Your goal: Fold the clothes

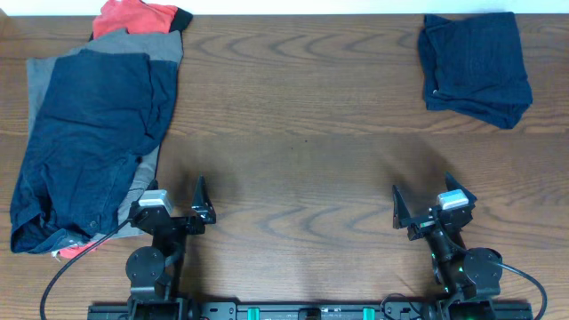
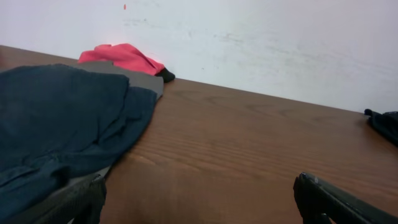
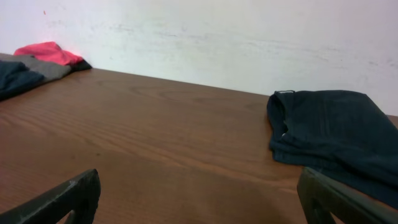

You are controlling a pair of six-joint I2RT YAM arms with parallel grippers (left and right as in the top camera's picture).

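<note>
One navy piece (image 1: 476, 69) looks folded far right; navy shorts (image 1: 89, 142), grey piece (image 1: 133, 44), red piece (image 1: 133, 16) sit heaped unfolded; left end effector (image 1: 173, 203) and right end effector (image 1: 429, 204) apart, empty.

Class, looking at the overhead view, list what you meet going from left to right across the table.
pile of clothes → left tool → right tool → folded navy piece

No readable text, labels or numbers anywhere in view
</note>
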